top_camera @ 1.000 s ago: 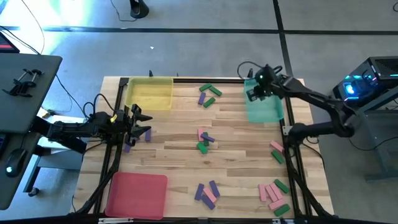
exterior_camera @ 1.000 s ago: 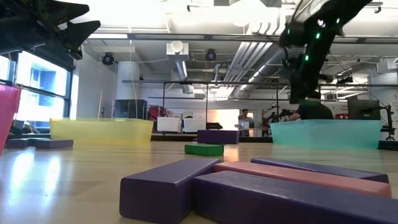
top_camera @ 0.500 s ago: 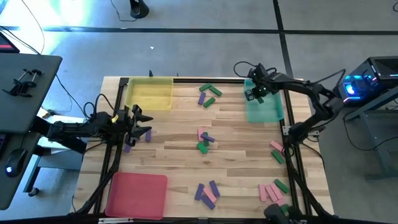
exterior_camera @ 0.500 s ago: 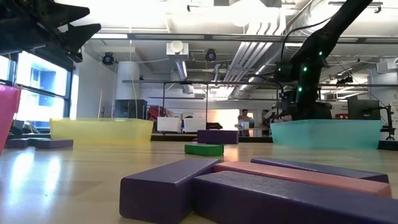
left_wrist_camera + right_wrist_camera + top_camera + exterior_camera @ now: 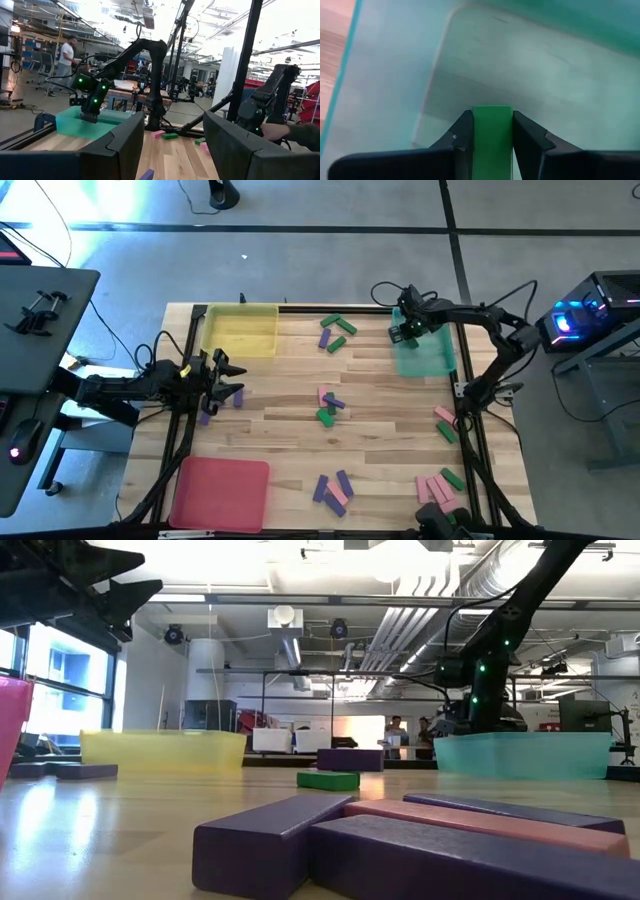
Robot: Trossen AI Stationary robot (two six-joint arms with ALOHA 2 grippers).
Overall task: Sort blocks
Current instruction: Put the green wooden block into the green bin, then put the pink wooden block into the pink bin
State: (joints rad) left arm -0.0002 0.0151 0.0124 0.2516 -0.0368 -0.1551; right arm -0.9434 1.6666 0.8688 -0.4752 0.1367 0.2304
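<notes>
The right gripper (image 5: 492, 145) is pinching a green block (image 5: 492, 135), the block's long axis running along the fingers. The teal tray (image 5: 432, 360) lies directly beneath this claw, its floor just past the block's free end, so release appears to need only a short descent. The left gripper (image 5: 222, 378) stands spread above the table's left edge, two purple blocks (image 5: 222, 402) just below and beside it. Remaining blocks lie mostly in small clusters.
</notes>
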